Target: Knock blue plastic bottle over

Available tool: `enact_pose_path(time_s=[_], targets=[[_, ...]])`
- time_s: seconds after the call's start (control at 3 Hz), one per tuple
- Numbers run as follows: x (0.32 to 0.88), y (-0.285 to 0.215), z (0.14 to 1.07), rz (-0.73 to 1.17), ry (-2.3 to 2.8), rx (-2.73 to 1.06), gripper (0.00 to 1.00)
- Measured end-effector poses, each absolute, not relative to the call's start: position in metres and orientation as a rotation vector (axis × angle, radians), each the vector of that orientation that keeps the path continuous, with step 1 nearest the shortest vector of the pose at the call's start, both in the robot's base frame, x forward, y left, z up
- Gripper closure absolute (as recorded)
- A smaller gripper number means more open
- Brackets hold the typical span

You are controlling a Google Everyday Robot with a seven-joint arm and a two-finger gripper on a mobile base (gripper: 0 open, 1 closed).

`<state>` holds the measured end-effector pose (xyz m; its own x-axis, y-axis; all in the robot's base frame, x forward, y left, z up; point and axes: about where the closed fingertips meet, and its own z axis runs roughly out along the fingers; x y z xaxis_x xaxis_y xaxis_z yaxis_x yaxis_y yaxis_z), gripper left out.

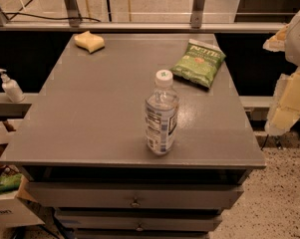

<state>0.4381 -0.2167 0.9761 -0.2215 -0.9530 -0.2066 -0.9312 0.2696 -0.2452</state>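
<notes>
The blue plastic bottle stands upright near the front middle of the grey cabinet top. It is clear plastic with a white screw cap and a white label with dark print. My gripper is at the far right edge of the view, pale and blurred, off the right side of the cabinet. It is well apart from the bottle and touches nothing that I can see.
A green chip bag lies at the back right of the top and a yellow sponge at the back left. A white pump dispenser stands on a ledge to the left. Drawers are below the front edge.
</notes>
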Motion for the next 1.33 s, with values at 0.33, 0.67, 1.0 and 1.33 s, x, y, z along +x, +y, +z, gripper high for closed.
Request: enact_pose_path(time_s=[0.33, 0.67, 1.0, 1.33], targets=[[0.438, -0.217, 0.976, -0.098, 2.232, -1.725, 0.00], [0.437, -0.218, 0.974, -0.025, 2.223, -1.680, 0.00], [0.434, -0.221, 0.951, 0.164, 2.209, -1.576, 0.00], [0.427, -0.212, 0.929, 0.376, 2.143, -1.456, 0.00]])
